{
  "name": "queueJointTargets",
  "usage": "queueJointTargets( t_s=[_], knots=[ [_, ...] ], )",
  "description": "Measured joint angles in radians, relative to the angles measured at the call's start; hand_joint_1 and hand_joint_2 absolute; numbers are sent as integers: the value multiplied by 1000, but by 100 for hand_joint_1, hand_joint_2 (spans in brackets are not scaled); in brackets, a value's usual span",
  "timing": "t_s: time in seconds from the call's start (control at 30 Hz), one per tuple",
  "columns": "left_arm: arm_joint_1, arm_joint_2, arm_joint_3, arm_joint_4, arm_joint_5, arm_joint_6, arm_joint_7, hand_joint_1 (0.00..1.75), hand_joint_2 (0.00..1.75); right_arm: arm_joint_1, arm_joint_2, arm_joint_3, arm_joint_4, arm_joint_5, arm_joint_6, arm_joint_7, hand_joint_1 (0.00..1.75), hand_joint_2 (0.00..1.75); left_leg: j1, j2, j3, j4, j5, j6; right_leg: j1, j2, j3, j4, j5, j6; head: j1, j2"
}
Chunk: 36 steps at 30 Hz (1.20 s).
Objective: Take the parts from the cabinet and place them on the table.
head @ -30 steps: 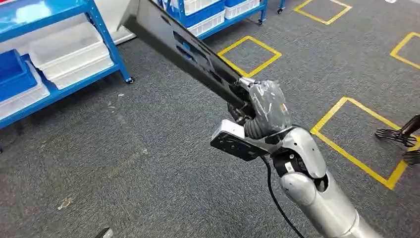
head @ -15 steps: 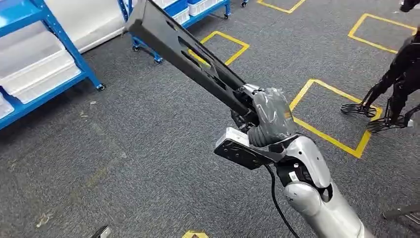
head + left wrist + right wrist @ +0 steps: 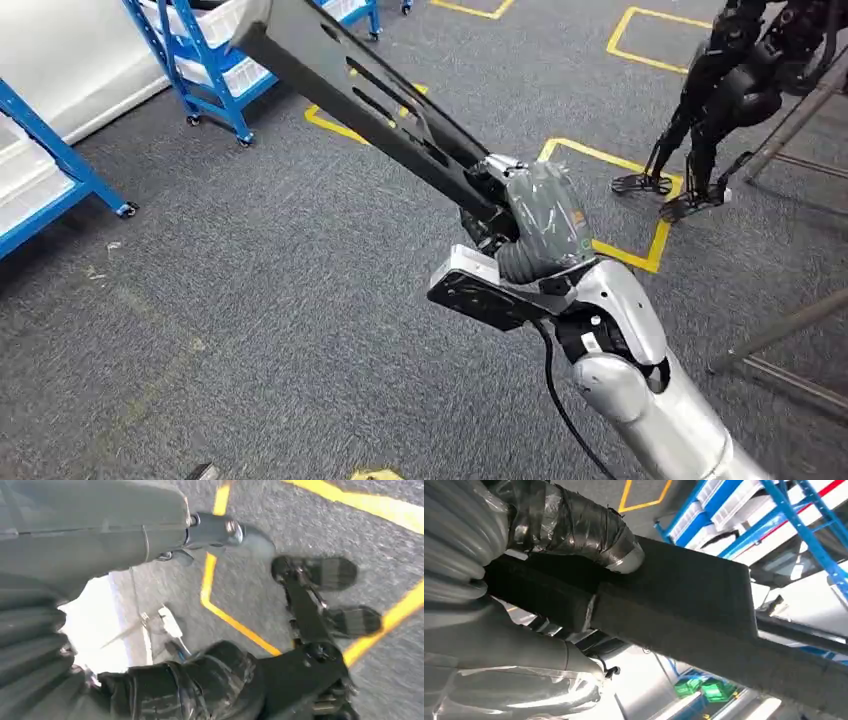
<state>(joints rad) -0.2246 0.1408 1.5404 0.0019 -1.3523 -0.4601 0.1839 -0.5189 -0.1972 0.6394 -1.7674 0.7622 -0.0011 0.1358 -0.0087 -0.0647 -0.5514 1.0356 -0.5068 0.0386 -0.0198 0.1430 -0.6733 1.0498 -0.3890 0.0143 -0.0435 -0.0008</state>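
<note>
Part (image 3: pixel 370 95) gripped by right hand (image 3: pixel 535 225) fingers; blue racks (image 3: pixel 215 55) beyond.

The part (image 3: pixel 375 100) is a long, flat black bar with long slots cut along it. It is held up in the air above the grey floor. It runs on a slant from the centre of the head view up to the upper left, where its squared end is. Its lower end sits in the right hand (image 3: pixel 530 215), which grips it.
</note>
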Motion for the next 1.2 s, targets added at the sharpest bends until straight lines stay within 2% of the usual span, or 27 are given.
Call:
queueJointTargets(
  t_s=[0.03, 0.07, 0.1, 0.13, 0.2, 0.23, 0.27, 0.3, 0.33, 0.37, 0.4, 0.53, 0.57, 0.6, 0.63, 0.7, 0.73, 0.77, 0.8, 0.87, 0.9, 0.93, 1.03, 1.07, 1.1, 1.13, 1.2],
  knots=[
    [-2, 0, 0, 0, 1, 0, 0, 0, 175, 0, 0, 0, 0, 0, 0, 0, 175, 175, 0, 10, 4, -14, 9, -1, 1, 9, 0, -10, 8, 6, 2, 0],
    [-3, -1, 0, 0, 1, 0, 0, 0, 175, 1, -2, 0, 0, 0, 0, 0, 175, 175, 13, 35, 13, -46, 31, -1, 5, -27, -8, -5, -2, 6, 2, 0],
    [-3, -1, 0, 0, 1, -1, 0, 0, 175, -5, -2, 0, 0, 0, 0, 0, 175, 175, 10, 43, 13, -55, 37, 3, 13, -80, -27, 32, -38, 7, 3, 0],
    [-2, -1, 0, 0, 1, -2, -1, 0, 175, -6, -2, 0, 0, -1, 0, 0, 175, 175, 9, 56, 10, -57, 42, 5, 14, -110, -56, 96, -79, 9, 8, 0],
    [4, -1, 0, 0, -3, -5, -1, 0, 175, -3, -2, 0, 2, -2, 0, 0, 175, 175, 7, 85, 2, -53, 42, 6, 10, -132, -115, 251, -145, 18, 7, 0],
    [5, -1, 0, 0, -5, -6, -1, 0, 175, -2, -2, 0, 5, -3, 0, 0, 175, 175, 7, 101, -4, -48, 42, 5, 7, -135, -124, 284, -150, 22, 8, 0],
    [4, -1, 0, 0, -6, -6, -2, 0, 175, -3, -2, 0, 6, -5, 0, 0, 175, 175, 8, 113, -8, -44, 42, 5, 4, -138, -106, 262, -133, 25, 8, 0],
    [4, -2, 0, 0, -6, -6, -2, 0, 175, -3, -2, 0, 8, -5, 0, 0, 175, 175, 10, 124, -11, -40, 41, 3, 1, -143, -66, 201, -104, 28, 8, 0],
    [3, -2, 0, 0, -6, -7, -2, 0, 175, -4, -2, 0, 9, -5, 0, -1, 175, 175, 11, 134, -14, -33, 38, 0, -1, -158, -5, 102, -67, 29, 8, 0],
    [2, -2, 0, 0, -6, -7, -2, 0, 175, -5, -2, 0, 9, -5, 0, -2, 175, 175, 11, 143, -16, -24, 33, -7, 0, -191, 53, 9, -48, 29, 8, 0],
    [2, -2, 0, 0, -6, -7, -2, 0, 175, -7, -2, 0, 10, -5, 0, -2, 175, 175, 3, 151, -20, -18, 29, -14, 10, -222, 61, 0, -64, 16, 7, 0],
    [0, -3, 0, 0, -9, -7, -5, 0, 175, -12, -2, 0, 11, -5, -1, -3, 175, 175, 7, 184, -16, -15, 32, -36, 14, -175, 50, -10, -45, -17, 4, 0],
    [-1, -4, 0, 0, -9, -7, -5, 0, 175, -12, -1, 0, 11, -6, -1, -3, 175, 175, 13, 158, -26, -8, 18, -45, 8, -169, 53, -17, -38, -26, 3, 0],
    [0, -4, 0, 0, -9, -7, -6, 0, 175, -16, -1, 0, 12, -6, -2, -4, 175, 175, 16, 116, -34, 19, -7, -48, 7, -161, 51, -20, -35, -31, 3, 0],
    [1, -4, 0, 0, -10, -7, -6, 0, 175, -17, 0, 0, 13, -6, -1, -5, 175, 175, 19, 89, -58, 81, -47, -50, 8, -153, 48, -20, -31, -37, 1, 0],
    [6, -4, 0, 0, -11, -6, -8, 0, 175, -17, 1, 0, 15, -6, -1, -7, 175, 175, 19, 74, -118, 216, -109, -52, 12, -132, 41, -20, -28, -41, 1, 0],
    [8, -4, 0, 0, -15, -7, -8, 0, 175, -17, 1, 0, 18, -7, -1, -8, 175, 175, 18, 74, -145, 272, -125, -52, 14, -119, 38, -18, -25, -41, 2, 0],
    [10, -5, 0, 0, -19, -7, -8, 0, 175, -17, 1, 0, 21, -7, -1, -9, 175, 175, 19, 73, -150, 281, -110, -51, 16, -102, 34, -18, -22, -41, 2, 0],
    [10, -5, 0, 0, -20, -8, -8, 0, 175, -17, 1, 0, 24, -7, -2, -10, 175, 175, 19, 71, -128, 235, -77, -47, 17, -89, 31, -17, -19, -40, 1, 0],
    [8, -5, 0, 0, -21, -9, -8, 0, 175, -17, 2, 0, 26, -7, -2, -11, 175, 175, 18, 51, -39, 66, 7, -35, 17, -65, 31, -17, -15, -36, 2, 0],
    [7, -4, 0, 0, -21, -9, -8, 0, 175, -17, 2, 0, 26, -7, -3, -11, 175, 175, 18, 24, -14, 9, 17, -31, 16, -58, 31, -17, -13, -34, 2, 0],
    [7, -4, 0, 0, -20, -8, -8, 0, 175, -20, 2, 0, 27, -7, -3, -12, 175, 175, 19, -23, -4, -19, 8, -28, 18, -45, 24, -16, -7, -25, 4, 0],
    [5, -3, 0, 0, -19, -4, -10, 0, 175, -17, 3, 0, 31, -7, -3, -12, 175, 175, 9, 7, -1, -15, 14, -21, 4, -15, 16, -25, 8, -3, 0, 0],
    [3, -3, 0, 0, -19, -5, -10, 0, 175, -18, 2, 0, 31, -7, -3, -12, 175, 175, 11, 19, 3, -31, 26, -15, 9, -3, 14, -29, 14, 6, 2, 0],
    [1, -4, 0, 0, -18, -5, -10, 0, 175, -18, 2, 0, 31, -7, -3, -12, 175, 175, 17, 39, 6, -43, 36, -9, 13, -55, 4, -11, -7, 3, 2, 0],
    [2, -4, 0, 0, -18, -5, -11, 0, 175, -22, 2, 0, 32, -7, -3, -12, 175, 175, 16, 46, 4, -48, 40, -1, 17, -99, -18, 30, -43, 4, 7, 0],
    [5, -4, 0, 0, -18, -5, -11, 0, 175, -20, 2, 0, 34, -7, -3, -12, 175, 175, 13, 69, -2, -45, 42, 1, 16, -130, -76, 175, -120, 8, 7, 0]
  ],
)
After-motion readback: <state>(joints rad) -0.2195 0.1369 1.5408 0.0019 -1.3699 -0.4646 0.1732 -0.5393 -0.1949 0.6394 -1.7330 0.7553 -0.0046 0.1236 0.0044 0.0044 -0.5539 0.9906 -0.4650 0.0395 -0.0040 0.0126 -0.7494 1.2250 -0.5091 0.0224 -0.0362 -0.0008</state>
